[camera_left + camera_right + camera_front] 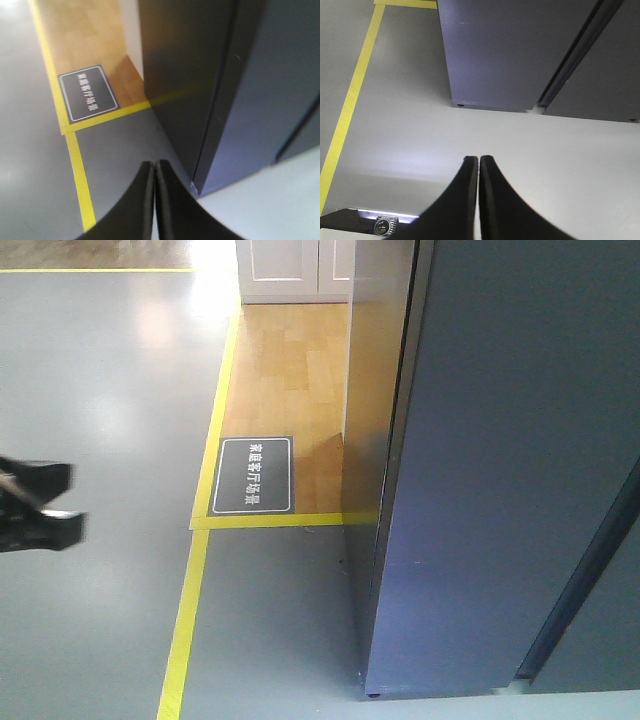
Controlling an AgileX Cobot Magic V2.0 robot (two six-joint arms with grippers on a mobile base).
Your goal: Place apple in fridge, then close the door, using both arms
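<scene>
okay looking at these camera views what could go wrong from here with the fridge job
1. Both pincers, left and right, are shut and empty, and no apple shows in any view, so the placing step may stall.
2. The fridge shows only its dark outside, so an arm may have to find a door edge it cannot see well.
3. The left pincer hangs well to the left of the fridge's lower corner; a careless swing could strike it.

Grey floor (100, 440): fridge (500, 490), yellow tape (185, 620), sign (254, 475).

Mock-home test lab, yellow floor tape (186, 620), labelled floor sign (254, 475)
</scene>
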